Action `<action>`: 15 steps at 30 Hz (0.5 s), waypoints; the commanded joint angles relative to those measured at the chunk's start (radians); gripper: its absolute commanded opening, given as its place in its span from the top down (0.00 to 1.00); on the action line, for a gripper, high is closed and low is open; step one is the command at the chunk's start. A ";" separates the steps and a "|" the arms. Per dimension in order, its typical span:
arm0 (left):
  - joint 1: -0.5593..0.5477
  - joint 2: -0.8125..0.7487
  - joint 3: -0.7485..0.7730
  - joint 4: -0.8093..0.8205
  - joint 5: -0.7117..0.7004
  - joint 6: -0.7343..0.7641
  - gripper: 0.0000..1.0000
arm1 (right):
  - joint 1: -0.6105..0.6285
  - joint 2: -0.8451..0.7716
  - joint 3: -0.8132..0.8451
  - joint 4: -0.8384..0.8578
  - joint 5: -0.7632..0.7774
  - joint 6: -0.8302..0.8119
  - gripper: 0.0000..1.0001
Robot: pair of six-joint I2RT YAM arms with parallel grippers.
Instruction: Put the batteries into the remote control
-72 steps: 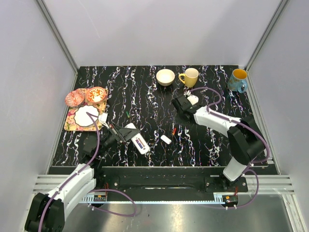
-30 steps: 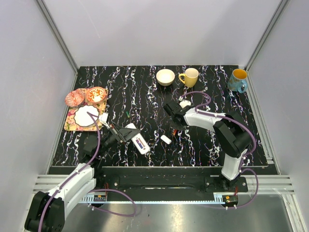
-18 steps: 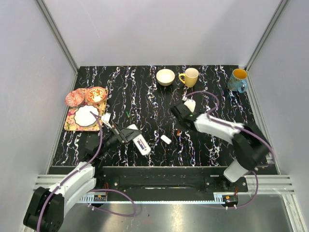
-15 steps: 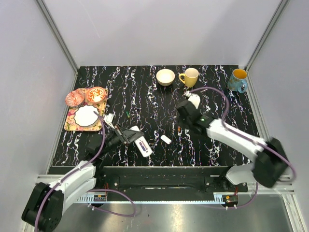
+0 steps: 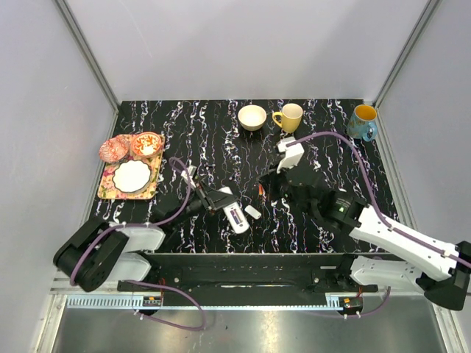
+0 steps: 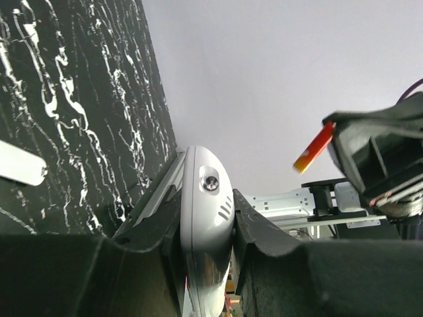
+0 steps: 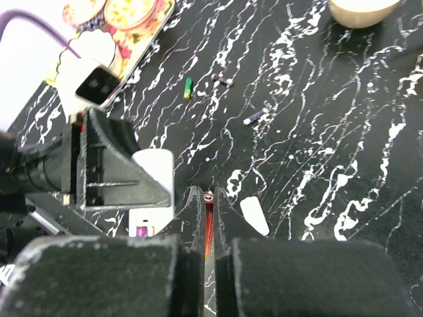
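Right gripper point(image 7: 209, 195) is seen closed on the red-orange battery point(image 7: 209, 223), which is pinched in the narrow gap between the black fingers. From the left wrist view the same battery point(image 6: 313, 146) is seen sticking out past the fingertips, tilted, near the end of the remote control point(image 6: 206, 221) and apart from it. The remote control is clamped by its long edges between the fingers of the left gripper point(image 6: 207, 179); whether it rests on the black marbled table point(image 5: 331, 147) cannot be told. In the top view the remote control point(image 5: 235, 218) is seen projecting from the left gripper point(image 5: 218, 200) toward the front edge of the table. A small white flat piece point(image 7: 254, 215) lies on the table just beside the remote control, on its right-arm side. Beyond the remote control, one loose battery point(image 7: 256, 116), a second loose battery point(image 7: 223, 80) and a small green thing point(image 7: 188, 86) are scattered, well apart from it. A white bowl point(image 5: 252, 117), a yellow mug point(image 5: 289, 117) and a blue mug point(image 5: 362, 122) stand far beyond the remote control, and a patterned tray point(image 5: 107, 193) is set well to its left.
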State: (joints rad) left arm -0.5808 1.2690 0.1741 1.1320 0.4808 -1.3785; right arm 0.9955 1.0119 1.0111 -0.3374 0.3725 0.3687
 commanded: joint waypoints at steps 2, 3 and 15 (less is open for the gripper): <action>-0.024 0.059 0.080 0.242 -0.044 -0.060 1.00 | 0.083 0.048 0.006 0.106 0.022 -0.063 1.00; -0.024 0.061 0.085 0.235 -0.051 -0.059 1.00 | 0.106 0.054 0.007 0.112 0.028 -0.070 1.00; -0.025 0.036 0.151 0.081 -0.065 -0.044 1.00 | 0.172 0.120 0.007 0.169 0.048 -0.148 1.00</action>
State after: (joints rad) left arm -0.6014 1.3304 0.2768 1.1973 0.4427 -1.4223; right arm 1.1477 1.1255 1.0103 -0.2413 0.3851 0.2638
